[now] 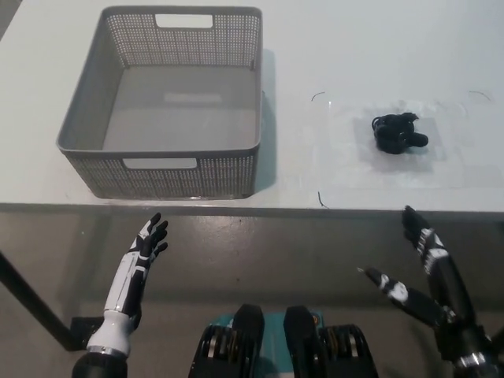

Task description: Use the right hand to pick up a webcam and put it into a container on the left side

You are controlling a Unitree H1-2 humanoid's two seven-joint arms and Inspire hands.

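Note:
A small black webcam (399,132) with its coiled cable lies on the white table, to the right of the middle. An empty grey perforated basket (87,118) with handle slots stands on the table's left part. My black right hand (421,264) hangs open below the table's front edge, under and a little right of the webcam, well apart from it. My white left hand (146,248) rests open below the front edge, under the basket, holding nothing.
The table's front edge (315,209) runs across the picture just above both hands. A faint clear sheet (346,150) lies flat under the webcam. Dark floor shows below the table.

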